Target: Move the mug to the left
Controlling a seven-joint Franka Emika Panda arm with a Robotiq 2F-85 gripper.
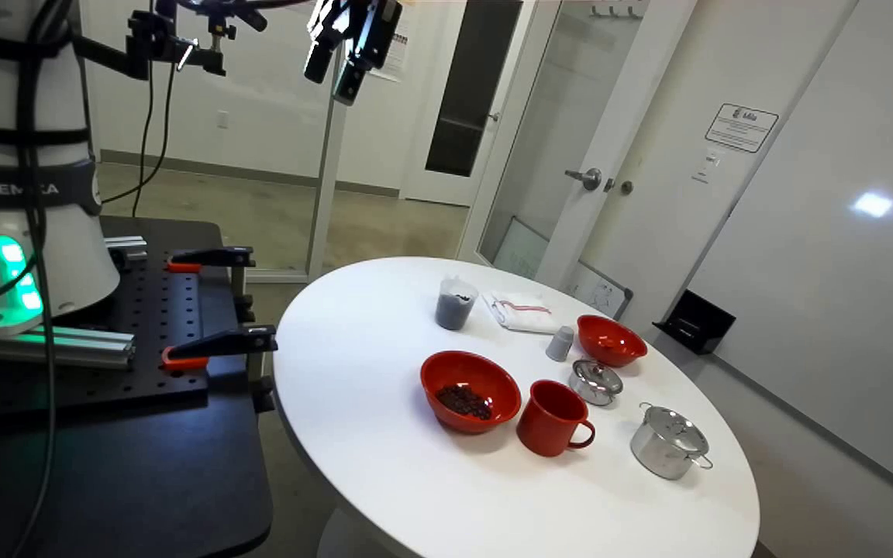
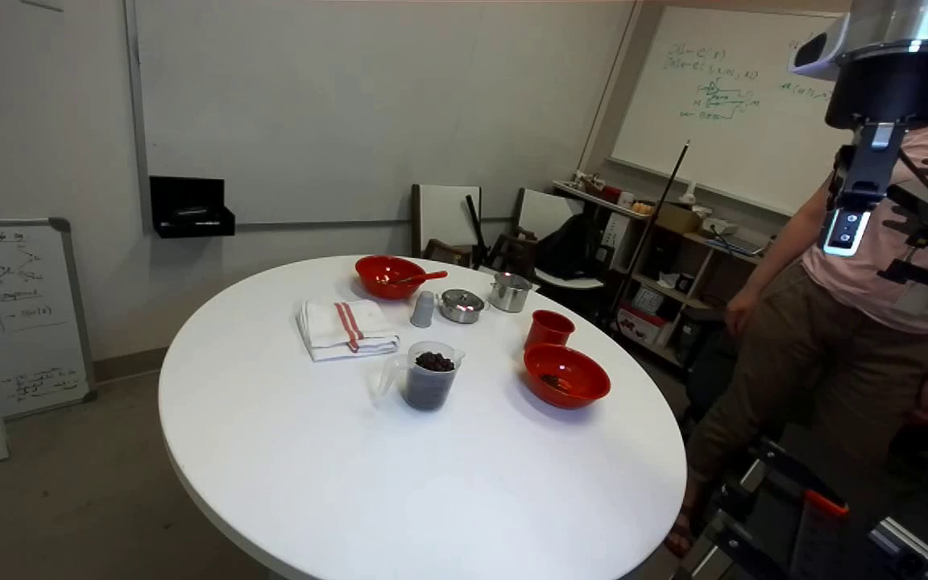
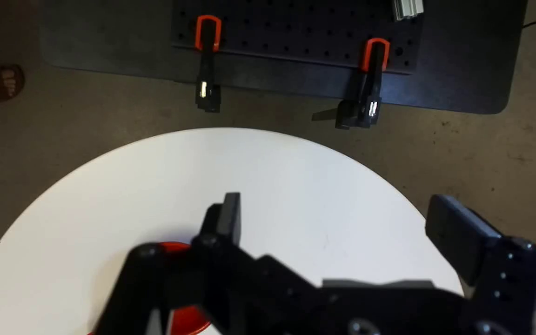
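Note:
The glossy red mug [image 1: 546,428] stands upright on the round white table [image 1: 353,325], its handle facing away from the robot base in an exterior view. It sits right beside a red bowl [image 1: 446,372] with dark pieces in it. The mug also shows in an exterior view [image 2: 548,329], partly behind that bowl [image 2: 585,391]. My gripper [image 1: 333,80] is high above the table, well apart from the mug. It also shows in an exterior view [image 2: 844,232]. In the wrist view my gripper [image 3: 338,214] is wide open and empty. It hides most of a red bowl [image 3: 189,321] there; I cannot make out the mug.
A clear measuring cup [image 2: 429,388], folded towel [image 2: 331,330], grey cup [image 2: 423,310], lidded steel pot [image 2: 461,306], steel pot [image 2: 510,293] and another red bowl [image 2: 375,278] with a red spoon stand on the table. Clamps [image 3: 207,70] jut from the robot's bench.

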